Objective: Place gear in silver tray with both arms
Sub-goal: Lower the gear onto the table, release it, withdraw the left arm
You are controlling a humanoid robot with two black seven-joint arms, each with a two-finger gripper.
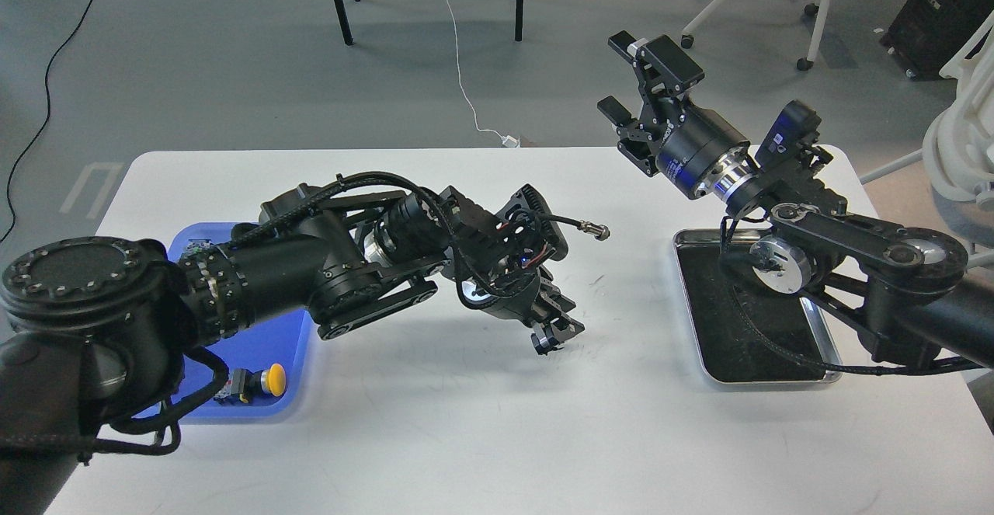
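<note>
The left tool hangs low over the bare white tabletop, fingers too dark and bunched to tell whether spread. The right tool is raised beyond the silver tray, fingers spread, holding nothing. No gear shows; the blue tray shows only a yellow-capped button. I'd search that tray first, then carry low.

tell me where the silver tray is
In the head view, the silver tray lies on the white table's right side, partly under the right arm.
</note>
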